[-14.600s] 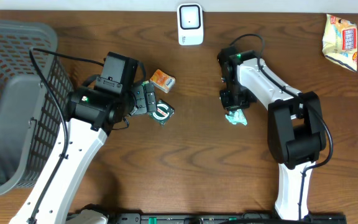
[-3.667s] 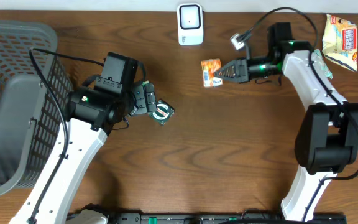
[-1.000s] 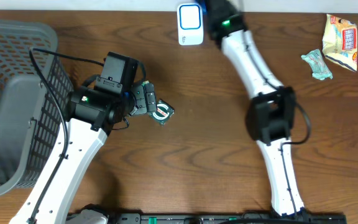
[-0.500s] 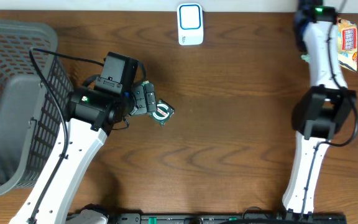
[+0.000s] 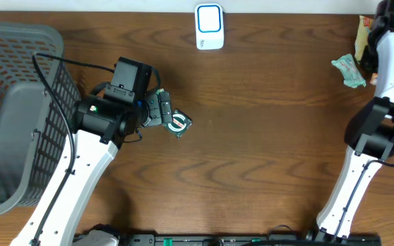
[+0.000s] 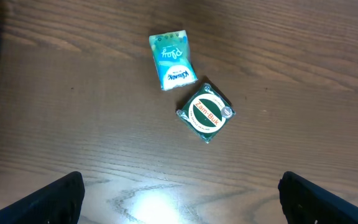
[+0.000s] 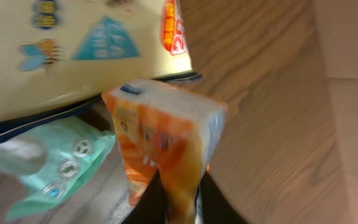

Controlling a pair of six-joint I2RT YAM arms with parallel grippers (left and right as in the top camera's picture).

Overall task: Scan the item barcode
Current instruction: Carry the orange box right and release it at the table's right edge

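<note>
An orange packet (image 7: pixel 160 143) is pinched between the fingers of my right gripper (image 7: pixel 182 202), which is shut on its lower edge. It hangs just above the wood at the far right back of the table, beside a yellow snack bag (image 7: pixel 73 50) and a mint-green packet (image 7: pixel 55 168). The white barcode scanner (image 5: pixel 209 26) stands at the back centre, far from it, its screen lit blue. My left gripper (image 6: pixel 181 199) is open above a square green packet (image 6: pixel 207 112) and a teal packet (image 6: pixel 171 60), holding nothing.
A grey mesh basket (image 5: pixel 19 116) fills the left side. The mint-green packet (image 5: pixel 347 70) and the yellow snack bag (image 5: pixel 362 37) lie at the right edge beside my right arm (image 5: pixel 388 48). The square green packet (image 5: pixel 179 124) lies left of centre.
My right arm has swung from the scanner across to the far right corner, carrying the orange packet. The left arm has not moved.
</note>
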